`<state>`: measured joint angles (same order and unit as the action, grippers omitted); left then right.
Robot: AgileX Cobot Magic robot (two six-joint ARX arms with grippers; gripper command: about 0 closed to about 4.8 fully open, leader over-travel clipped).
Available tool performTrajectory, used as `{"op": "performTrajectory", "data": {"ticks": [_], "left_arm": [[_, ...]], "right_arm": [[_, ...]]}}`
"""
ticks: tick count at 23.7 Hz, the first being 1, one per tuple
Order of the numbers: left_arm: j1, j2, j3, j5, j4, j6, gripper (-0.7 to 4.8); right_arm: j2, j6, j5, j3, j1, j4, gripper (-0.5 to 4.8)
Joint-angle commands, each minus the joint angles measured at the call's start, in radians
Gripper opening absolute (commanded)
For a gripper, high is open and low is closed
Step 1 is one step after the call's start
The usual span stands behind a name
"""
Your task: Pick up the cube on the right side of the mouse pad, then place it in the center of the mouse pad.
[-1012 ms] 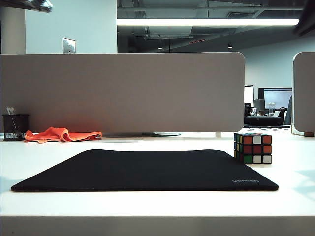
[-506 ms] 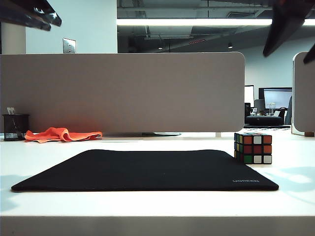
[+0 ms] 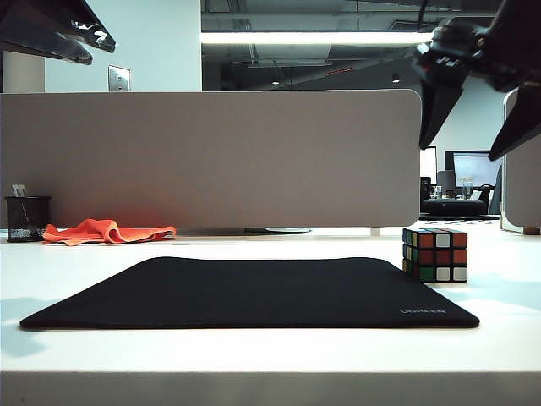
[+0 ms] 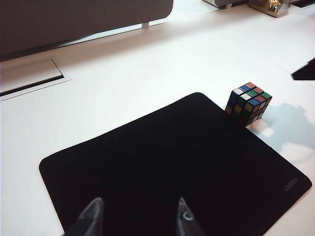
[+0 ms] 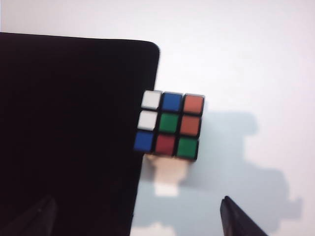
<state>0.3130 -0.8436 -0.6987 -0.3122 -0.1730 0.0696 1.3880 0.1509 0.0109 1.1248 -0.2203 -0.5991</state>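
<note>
Here, on a white surface (image 3: 270,351), the black mouse pad (image 3: 254,292) lies nearest with its middle bare, the cube (image 3: 434,255) touching its far right corner and an orange cloth (image 3: 106,231) beyond. The right gripper (image 3: 473,118) hangs above the cube, fingers spread wide and empty; the left gripper (image 4: 140,219) hovers over the pad's left, fingers apart, holding nothing. A descent slightly off-centre could knock the cube aside, or a finger could catch the pad's edge and drag it.
</note>
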Motion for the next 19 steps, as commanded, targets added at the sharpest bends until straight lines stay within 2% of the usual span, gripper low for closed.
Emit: {"op": "performTrajectory", "data": {"ticks": [1,4,7,12,19], "left_arm": [[0.0,0.001,-0.006,-0.007,0.006,-0.042,1.9],[0.0,0.001,-0.006,-0.016,0.005,-0.059,2.42],[-0.002,-0.02,-0.006,0.006,0.002,-0.038,2.42],[0.001,-0.06,-0.005,0.024,-0.014,-0.052,2.42],[0.001,-0.06,-0.005,0.024,-0.106,-0.051,2.42]], "right_arm": [[0.086,0.003,-0.013,0.082,-0.002,-0.034,4.79],[0.162,0.008,-0.042,0.13,-0.002,-0.038,4.79],[0.242,0.008,-0.081,0.168,-0.002,-0.062,4.79],[0.34,0.02,-0.083,0.234,-0.002,-0.123,4.79],[0.346,0.086,-0.03,0.246,-0.002,-0.084,4.79]]}}
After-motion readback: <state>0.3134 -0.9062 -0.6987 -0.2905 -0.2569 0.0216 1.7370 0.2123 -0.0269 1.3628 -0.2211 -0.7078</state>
